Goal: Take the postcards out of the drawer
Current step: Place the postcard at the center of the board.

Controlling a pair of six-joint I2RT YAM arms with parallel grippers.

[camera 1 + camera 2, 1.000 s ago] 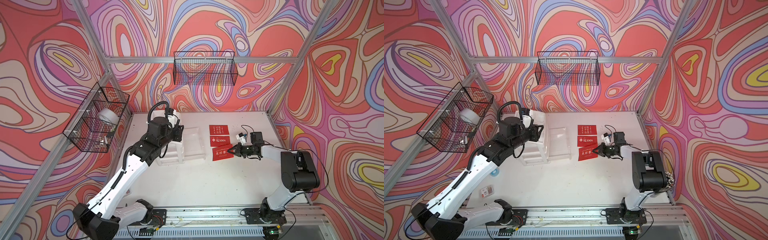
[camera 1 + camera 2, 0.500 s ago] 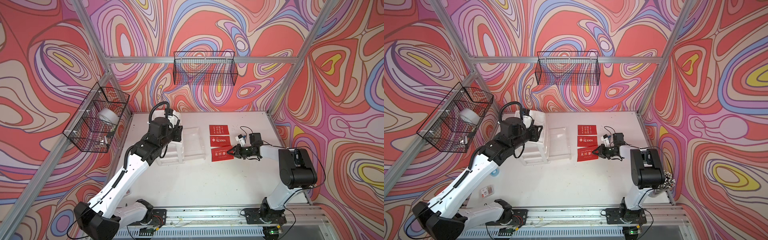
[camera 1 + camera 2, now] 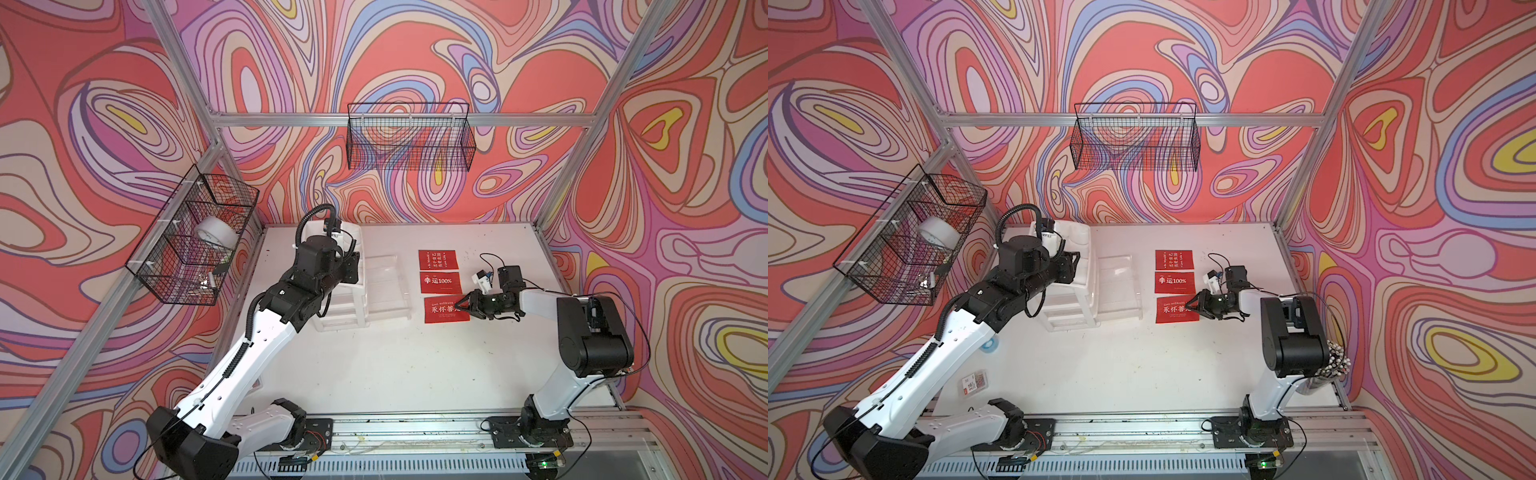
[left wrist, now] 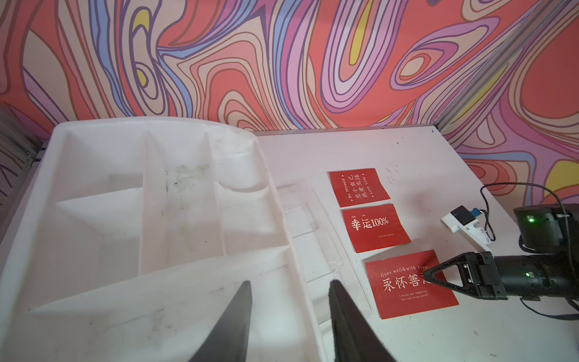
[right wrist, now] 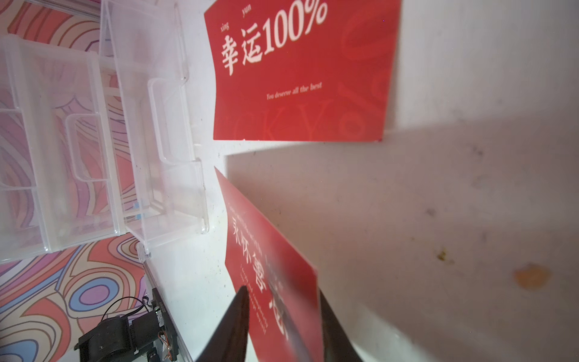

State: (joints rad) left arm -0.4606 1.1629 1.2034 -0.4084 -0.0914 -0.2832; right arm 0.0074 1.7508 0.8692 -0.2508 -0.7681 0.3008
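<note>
Overhead, in a top view: three red postcards (image 3: 441, 282) on table (image 3: 374, 365) beside clear drawer (image 3: 386, 286); right gripper (image 3: 457, 307) spread over nearest card (image 3: 440, 314). Left wrist: left gripper (image 4: 290, 285) spread, empty, over white drawer unit (image 4: 125, 219). Right wrist: "幸运100%", "You deserve all the best".

On the worktop (image 3: 374, 365) the drawer unit (image 3: 340, 320) stands at the far left, with its drawer (image 3: 386, 286) pulled out to the right. Right of the drawer, the three postcards (image 3: 441, 282) lie in a row from far to near, just apart. The right arm's fingers (image 5: 230, 332) sit at the nearest card's (image 3: 442, 311) right edge, with that edge between them. The left arm's fingers (image 4: 232, 326) hang over the unit's top tray (image 4: 94, 175). One wire basket (image 3: 409, 158) hangs on the far wall. Another basket (image 3: 174, 291) hangs on the left wall, with a tape roll (image 3: 216, 235) in it.
</note>
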